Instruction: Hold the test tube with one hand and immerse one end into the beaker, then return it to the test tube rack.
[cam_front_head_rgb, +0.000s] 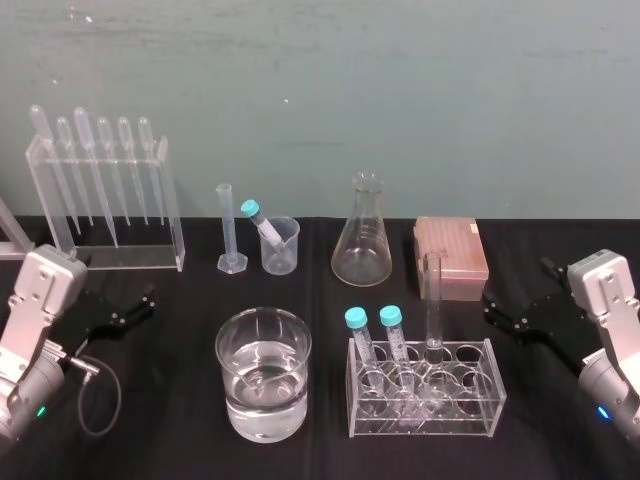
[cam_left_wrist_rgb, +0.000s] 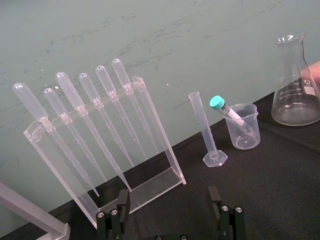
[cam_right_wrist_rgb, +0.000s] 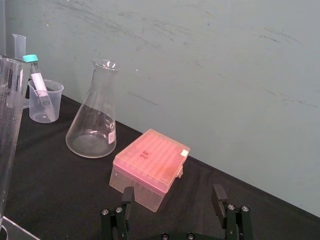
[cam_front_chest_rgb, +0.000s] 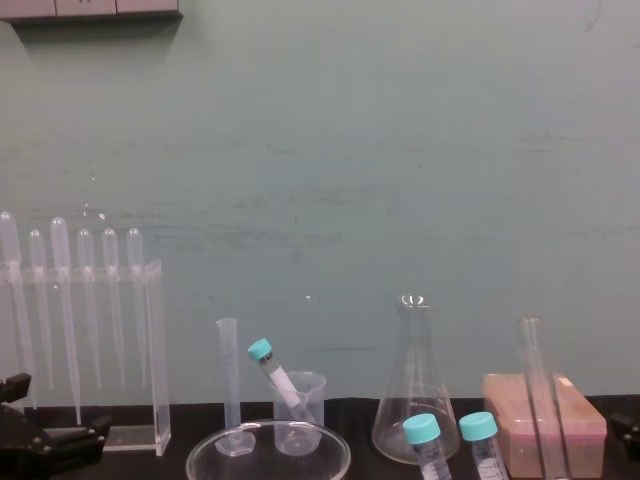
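Both grippers were held wide open at the sides of the black table (cam_front_head_rgb: 160, 440): my left gripper (cam_left_wrist_rgb: 169, 192) near the dropper stand (cam_left_wrist_rgb: 160, 135), my right gripper (cam_right_wrist_rgb: 173, 190) near the pink box (cam_right_wrist_rgb: 150, 162). The test tube (cam_front_head_rgb: 432, 300) stood upright in the clear rack (cam_front_head_rgb: 470, 400), right of the beaker (cam_front_head_rgb: 232, 400) of water.

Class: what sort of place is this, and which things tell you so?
Most likely a chemistry lab bench: a stand of pipettes, a conical flask and a beaker of clear liquid sit on a black table. The left gripper and right gripper rest open at its sides.
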